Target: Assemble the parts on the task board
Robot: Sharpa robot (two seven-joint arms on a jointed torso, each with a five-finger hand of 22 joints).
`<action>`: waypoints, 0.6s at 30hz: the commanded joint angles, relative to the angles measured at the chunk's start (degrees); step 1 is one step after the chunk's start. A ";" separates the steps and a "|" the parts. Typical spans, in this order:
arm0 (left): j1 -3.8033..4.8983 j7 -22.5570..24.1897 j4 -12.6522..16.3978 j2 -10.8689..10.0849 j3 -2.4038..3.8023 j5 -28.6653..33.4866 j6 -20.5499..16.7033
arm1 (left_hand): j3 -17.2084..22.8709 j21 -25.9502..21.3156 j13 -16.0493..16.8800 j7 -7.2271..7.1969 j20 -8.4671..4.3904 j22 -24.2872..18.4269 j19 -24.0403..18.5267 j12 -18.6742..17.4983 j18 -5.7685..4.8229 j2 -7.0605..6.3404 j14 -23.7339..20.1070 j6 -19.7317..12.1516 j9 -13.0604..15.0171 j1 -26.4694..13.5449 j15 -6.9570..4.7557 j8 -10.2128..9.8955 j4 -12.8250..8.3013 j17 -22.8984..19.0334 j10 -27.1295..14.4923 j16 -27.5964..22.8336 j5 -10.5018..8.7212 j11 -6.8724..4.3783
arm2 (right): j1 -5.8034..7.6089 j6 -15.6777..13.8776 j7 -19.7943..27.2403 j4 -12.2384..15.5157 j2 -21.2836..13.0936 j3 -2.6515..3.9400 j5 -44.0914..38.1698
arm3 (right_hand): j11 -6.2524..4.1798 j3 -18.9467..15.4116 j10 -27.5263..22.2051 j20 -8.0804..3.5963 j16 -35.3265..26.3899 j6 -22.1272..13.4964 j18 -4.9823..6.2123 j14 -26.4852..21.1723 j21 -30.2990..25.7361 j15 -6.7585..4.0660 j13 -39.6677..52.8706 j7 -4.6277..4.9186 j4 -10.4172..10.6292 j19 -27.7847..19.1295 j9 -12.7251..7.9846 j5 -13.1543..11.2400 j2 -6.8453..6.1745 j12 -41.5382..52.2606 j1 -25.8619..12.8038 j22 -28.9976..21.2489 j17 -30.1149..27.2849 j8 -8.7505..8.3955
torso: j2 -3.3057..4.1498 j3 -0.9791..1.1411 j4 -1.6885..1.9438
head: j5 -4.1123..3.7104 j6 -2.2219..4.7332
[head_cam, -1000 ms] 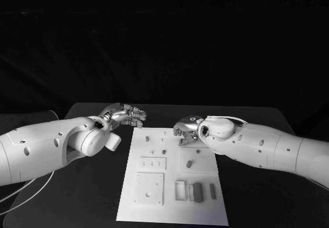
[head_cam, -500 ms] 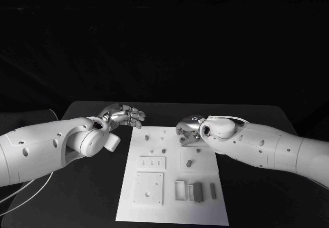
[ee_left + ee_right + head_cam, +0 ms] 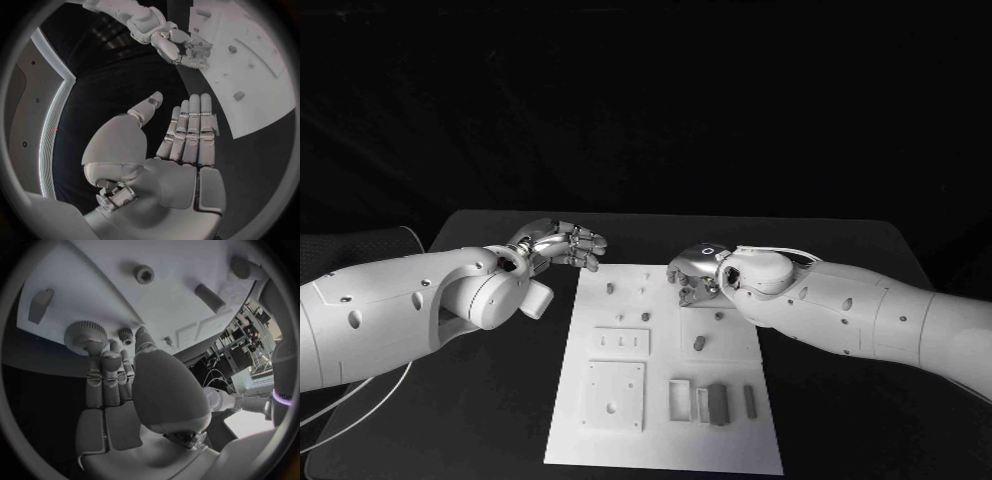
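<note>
The white task board (image 3: 661, 445) lies lengthwise in the middle of the table. My right hand (image 3: 691, 281) hovers over its far right part. In the right wrist view its bent fingers (image 3: 102, 371) reach the rim of a large knurled round part (image 3: 84, 333). The thumb tip lies beside a smaller knurled part (image 3: 125, 333), and I see nothing gripped. My left hand (image 3: 568, 244) hangs above the black table off the board's far left corner. Its fingers (image 3: 190, 125) lie side by side, the thumb stands apart, and it holds nothing. Small pegs (image 3: 697, 344) stand on the board.
Nearer me on the board are a slotted plate (image 3: 620, 345), a square plate (image 3: 615, 396) and several upright blocks (image 3: 717, 404). A ring-shaped part (image 3: 144, 274) and a short cylinder (image 3: 209, 297) lie farther along the board. Black table surrounds the board.
The right hand has shifted very slightly over the board's far right part. The left hand stays where it was.
</note>
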 commanded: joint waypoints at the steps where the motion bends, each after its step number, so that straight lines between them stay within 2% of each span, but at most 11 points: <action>1: 0.10 0.04 0.17 -0.03 0.08 0.24 0.78 | -0.11 -0.40 -0.04 0.06 -0.44 0.06 -0.10 -0.37 1.13 -0.35 0.13 -0.42 -0.07 -0.10 0.29 -0.34 0.36 0.07 -0.40 -0.34 0.17 0.04 | -0.08 0.37 -0.29 -0.03 -0.02 -0.04 -0.91 | -0.17 -0.21 -0.58 0.03 0.54 0.73 4.87 -0.30 0.53 -0.05 1.83 0.59 0.04 -0.41 0.60 0.13 -0.05 0.43 0.37 1.26 -0.30 0.91 | 0.12 -0.05 -0.10 | 0.02 -0.06; 12: 0.10 -0.29 -0.09 0.07 0.09 0.13 0.88 | -0.07 -0.44 -0.03 0.09 -0.46 0.08 -0.12 -0.45 1.11 -0.36 0.12 -0.47 -0.07 -0.12 0.29 -0.39 0.42 0.16 -0.48 -0.42 0.17 0.08 | -0.13 2.35 -0.68 0.90 -0.54 -0.04 -1.65 | -0.75 -0.48 -0.96 -0.08 1.48 5.24 4.87 -0.18 1.29 -0.57 7.77 2.36 0.08 -0.52 2.98 0.14 0.72 1.16 1.00 1.23 -1.38 3.59 | 0.34 0.00 -0.15 | -0.13 -0.36; 18: 0.10 -0.40 -0.10 0.00 0.08 0.08 0.90 | -0.04 -0.45 -0.02 0.09 -0.47 0.08 -0.12 -0.48 1.10 -0.34 0.12 -0.48 -0.06 -0.10 0.29 -0.40 0.43 0.20 -0.49 -0.45 0.17 0.08 | -0.19 2.64 -1.05 1.29 -0.98 -0.05 -2.18 | -1.12 -0.54 -0.31 -0.22 1.86 6.96 4.87 0.01 1.67 -0.94 10.24 2.47 0.08 -0.42 3.90 0.15 1.05 1.53 1.28 1.21 -1.90 4.19 | 0.39 0.02 -0.10 | -0.15 -0.54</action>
